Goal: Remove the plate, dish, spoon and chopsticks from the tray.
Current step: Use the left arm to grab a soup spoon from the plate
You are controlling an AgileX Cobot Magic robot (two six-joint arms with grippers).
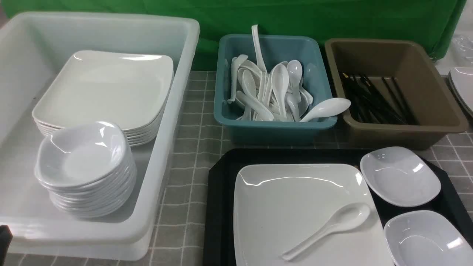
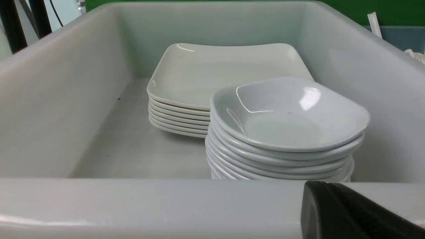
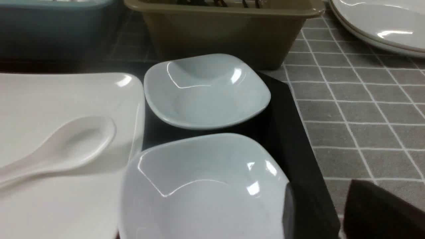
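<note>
Tray [image 1: 218,207], black, sits near-right on the grey checked tablecloth [image 1: 192,147]. Plate [image 1: 295,207] lies flat on the tray's left part and covers most of it. Spoon [image 1: 329,229] rests on the plate, hollow side up, bowl toward far right, handle toward near left. Two small white dishes sit on the tray's right part, just beside the plate: far dish [image 1: 401,175] and near dish [image 1: 425,240]. They are close together; can't tell if touching.

Black chopsticks [image 1: 377,99] lie in the brown tub [image 1: 406,129], far right behind the tray. Teal tub [image 1: 273,127] stands left of it and holds a pile of white spoons [image 1: 273,88], one sticking out over its near-right rim.

Big white bin [image 1: 177,111] on the left holds a stack of square plates [image 1: 107,88] at the far end and a stack of small dishes [image 1: 85,155] nearer. More white plates [image 1: 462,85] sit at the far right edge.

Left gripper [image 2: 348,212]: dark tip just outside the bin's near rim, fingers pressed together. Right gripper [image 3: 382,212]: dark part by the tray's right edge near the near dish; fingers partly open.
</note>
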